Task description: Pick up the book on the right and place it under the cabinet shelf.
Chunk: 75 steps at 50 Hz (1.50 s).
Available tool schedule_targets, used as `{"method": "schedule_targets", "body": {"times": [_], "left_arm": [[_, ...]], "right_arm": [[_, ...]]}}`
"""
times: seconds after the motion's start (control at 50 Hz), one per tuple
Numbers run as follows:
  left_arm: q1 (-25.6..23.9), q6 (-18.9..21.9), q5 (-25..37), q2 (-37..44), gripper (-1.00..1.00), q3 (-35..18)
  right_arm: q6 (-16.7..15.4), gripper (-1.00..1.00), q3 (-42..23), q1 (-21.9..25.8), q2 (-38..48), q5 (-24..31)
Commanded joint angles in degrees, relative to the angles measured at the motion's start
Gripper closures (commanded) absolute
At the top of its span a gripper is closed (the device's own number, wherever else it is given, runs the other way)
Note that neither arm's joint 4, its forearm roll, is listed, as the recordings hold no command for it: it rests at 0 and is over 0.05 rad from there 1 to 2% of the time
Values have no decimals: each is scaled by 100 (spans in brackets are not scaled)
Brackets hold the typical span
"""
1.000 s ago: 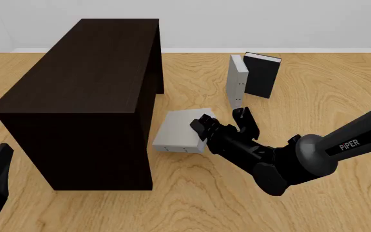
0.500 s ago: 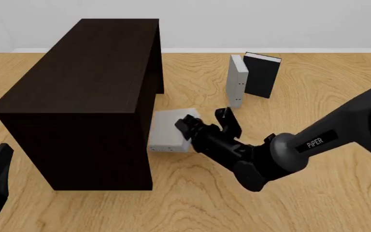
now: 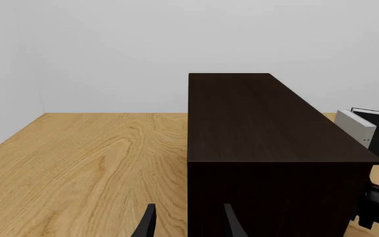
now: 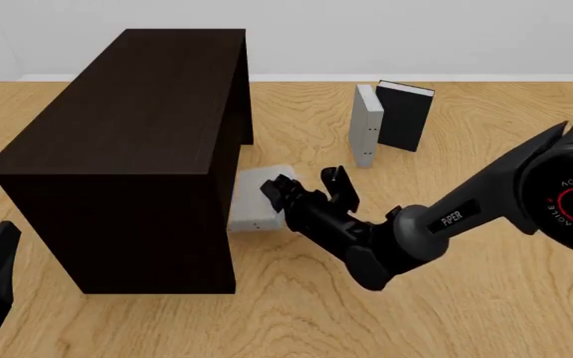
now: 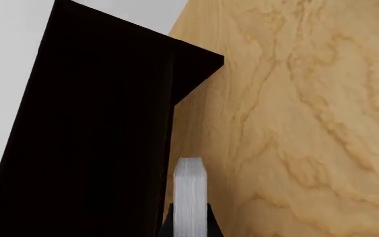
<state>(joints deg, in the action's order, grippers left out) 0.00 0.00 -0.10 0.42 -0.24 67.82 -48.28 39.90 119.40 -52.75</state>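
Book slid further under cabinet shelf edge, R fingers clamped.

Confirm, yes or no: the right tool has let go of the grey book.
No: the right tool is shut on the grey book at the cabinet's edge.

Matt dark wood cabinet shelf, smooth pale-grey book, light grained wooden floor.

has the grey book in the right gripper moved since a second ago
Yes. The book has slid left, farther under the cabinet shelf, held by the right gripper.
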Motion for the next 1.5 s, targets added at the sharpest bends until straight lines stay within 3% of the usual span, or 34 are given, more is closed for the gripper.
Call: {"method": "schedule_targets", "body": {"times": [0.02, 0.74, 0.76, 1.12, 1.16, 1.5], "left_arm": [[0, 0, 0, 0, -100, 0], [0, 0, 0, 0, -100, 0], [0, 0, 0, 0, -100, 0], [0, 0, 0, 0, -100, 0], [0, 0, 0, 0, -100, 0], [0, 0, 0, 0, -100, 0]], "right_arm": [[171, 100, -229, 124, 352, -66], [166, 100, -854, 232, 854, 208], [99, -100, -869, 222, 824, 265], [-49, -100, -973, 29, 755, 515], [-233, -100, -975, -44, 641, 691], [-631, -100, -487, -298, -10, 1100]]}}
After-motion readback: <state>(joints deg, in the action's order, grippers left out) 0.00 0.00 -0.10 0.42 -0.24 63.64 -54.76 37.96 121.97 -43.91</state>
